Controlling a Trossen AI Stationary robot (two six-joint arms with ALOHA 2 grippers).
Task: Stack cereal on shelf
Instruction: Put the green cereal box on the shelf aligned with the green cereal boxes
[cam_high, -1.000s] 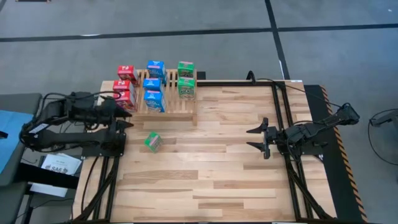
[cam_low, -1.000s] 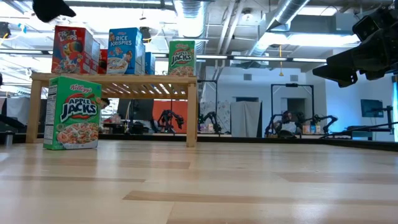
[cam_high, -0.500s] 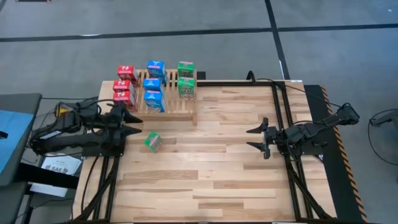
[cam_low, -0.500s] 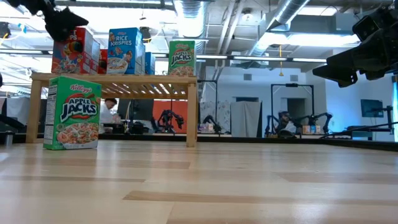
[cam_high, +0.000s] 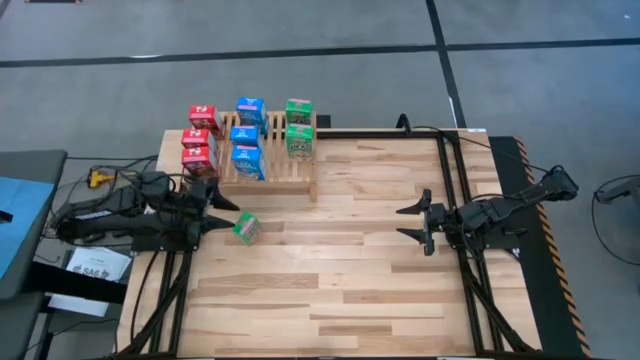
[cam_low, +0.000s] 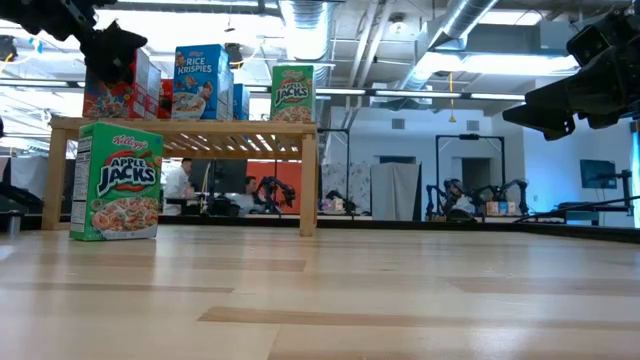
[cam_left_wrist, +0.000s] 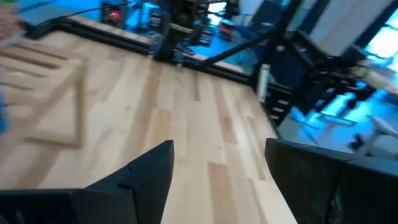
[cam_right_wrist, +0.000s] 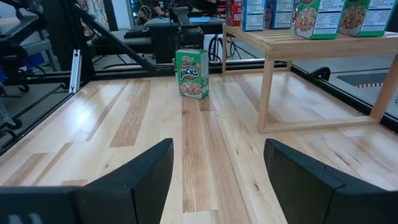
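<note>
The slatted wooden shelf (cam_high: 270, 165) stands at the table's far left and carries several red, blue and green cereal boxes, among them a blue one (cam_high: 247, 160) and a green one (cam_high: 299, 138). One green cereal box (cam_high: 245, 227) stands upright on the table, on the near side of the shelf; it also shows in the low view (cam_low: 118, 181) and the right wrist view (cam_right_wrist: 191, 73). My left gripper (cam_high: 222, 200) hovers open just left of this box, above it (cam_low: 110, 45), with nothing between its fingers (cam_left_wrist: 217, 149). My right gripper (cam_high: 412, 220) waits open at the right (cam_right_wrist: 217, 146).
Bare plank tabletop (cam_high: 340, 280) stretches between the two arms and toward the near edge. The black arm frames (cam_high: 470, 290) run along the table's left and right sides. The room behind the table holds other equipment and people.
My left gripper has come down from beside the red boxes on the shelf, moving toward the near edge and a little right, toward the loose green box, and has tipped nearer to level. It stays open. No box has moved.
</note>
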